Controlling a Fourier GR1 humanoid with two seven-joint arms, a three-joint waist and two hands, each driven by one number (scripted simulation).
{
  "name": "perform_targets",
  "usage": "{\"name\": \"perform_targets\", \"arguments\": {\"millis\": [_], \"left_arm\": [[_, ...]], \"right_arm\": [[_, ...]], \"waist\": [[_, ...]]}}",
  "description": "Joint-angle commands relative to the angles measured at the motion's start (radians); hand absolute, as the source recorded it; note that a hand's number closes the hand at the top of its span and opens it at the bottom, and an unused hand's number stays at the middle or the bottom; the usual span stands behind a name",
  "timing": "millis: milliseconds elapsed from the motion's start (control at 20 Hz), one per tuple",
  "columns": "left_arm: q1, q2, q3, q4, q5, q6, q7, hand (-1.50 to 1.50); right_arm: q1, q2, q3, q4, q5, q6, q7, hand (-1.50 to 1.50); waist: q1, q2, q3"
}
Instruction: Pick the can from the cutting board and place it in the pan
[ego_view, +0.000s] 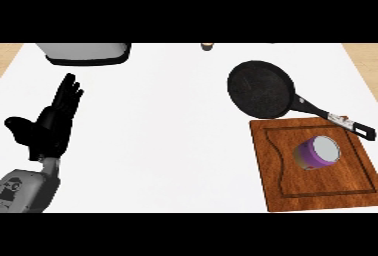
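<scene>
One can (319, 152), one cutting board (316, 165) and one pan (262, 89) were counted on the counter. One hand (48, 125) was seen, and one grey appliance (85, 53) was noted at the far edge.

A big white counter top (162, 150), bright and flat all over. Strips of light wooden floor (9, 55) at 10 o'clock and at 2 o'clock, past the counter's corners. A grey and white rounded thing (85, 52) at 11 o'clock, cut off by the edge. A tiny dark brown thing (207, 46) at 12 o'clock, too small to tell.
</scene>
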Motion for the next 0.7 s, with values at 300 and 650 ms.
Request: {"name": "perform_targets", "arguments": {"millis": [300,650], "left_arm": [[-0.033,-0.04,-0.004,0.005,-0.039,0.003,0.021,0.0],[-0.069,-0.031,0.058,0.033,-0.041,-0.057,0.042,0.0]], "right_arm": [[-0.093,-0.289,-0.034,-0.061,0.029,0.2,0.208,-1.5],[-0.282,-0.238,0.052,-0.105,0.089,0.155,0.325,-1.5]], "waist": [[0.022,0.002,-0.002],[0.034,0.005,-0.001]]}}
